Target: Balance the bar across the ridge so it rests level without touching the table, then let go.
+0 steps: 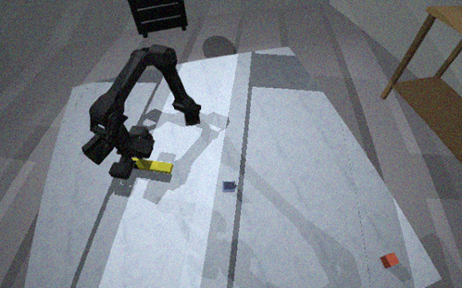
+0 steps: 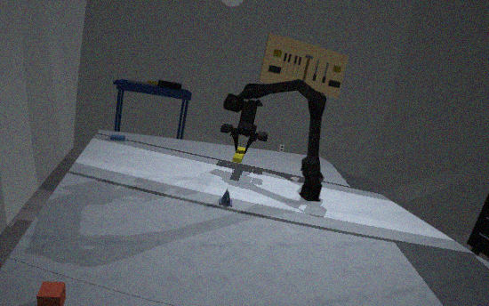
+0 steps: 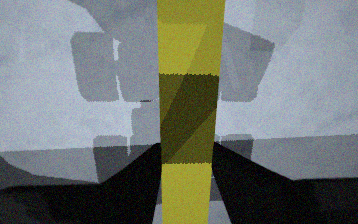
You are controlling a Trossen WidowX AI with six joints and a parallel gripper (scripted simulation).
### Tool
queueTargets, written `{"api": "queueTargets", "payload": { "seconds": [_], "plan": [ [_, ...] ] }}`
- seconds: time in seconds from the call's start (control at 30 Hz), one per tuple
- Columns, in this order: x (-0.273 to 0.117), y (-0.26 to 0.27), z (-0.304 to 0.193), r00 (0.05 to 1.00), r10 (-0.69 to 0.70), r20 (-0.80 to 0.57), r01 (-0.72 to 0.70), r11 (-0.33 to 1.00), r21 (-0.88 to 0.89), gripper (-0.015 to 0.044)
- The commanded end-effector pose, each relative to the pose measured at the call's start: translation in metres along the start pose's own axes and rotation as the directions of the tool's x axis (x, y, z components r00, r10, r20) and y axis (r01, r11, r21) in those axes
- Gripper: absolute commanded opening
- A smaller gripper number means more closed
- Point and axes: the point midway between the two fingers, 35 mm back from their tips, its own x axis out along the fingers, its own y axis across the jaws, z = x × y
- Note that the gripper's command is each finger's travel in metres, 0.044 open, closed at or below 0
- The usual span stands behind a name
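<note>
Room separates the yellow bar [image 1: 154, 165] [image 2: 238, 156] [image 3: 186, 120] from the small dark ridge [image 1: 229, 186] [image 2: 226, 198]; the red cube [image 1: 389, 260] [image 2: 51, 293] sits well apart, nearer the table's [image 1: 297, 166] [image 2: 178, 249] edge. Exterior shows the ridge's pointed peak; wrist shows only the bar between the fingers. The gripper [image 1: 135, 162] [image 2: 241, 149] [image 3: 185, 148] pinches the bar, jaws partly open around it, probably just above the tabletop.

yellow bar [image 1: 162, 167] [image 2: 238, 157] [image 3: 186, 190] cut off top and bottom in wrist view
</note>
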Motion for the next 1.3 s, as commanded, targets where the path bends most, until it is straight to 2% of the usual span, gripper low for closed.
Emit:
{"api": "queueTargets", "payload": {
  "seconds": [0.0,0.13,0.63,1.27],
  "plan": [
    [-0.01,0.001,0.001,1.0,-0.003,0.002,0.003,1.0,-0.003,0.0],
    [-0.012,-0.001,0.006,1.0,-0.003,0.003,0.003,1.0,0.024,0.0],
    [-0.014,-0.019,0.058,1.0,-0.005,0.008,0.002,0.955,0.298,0.0],
    [-0.015,-0.026,0.13,1.0,-0.005,0.015,-0.005,0.794,0.608,0.0]
  ]
}}
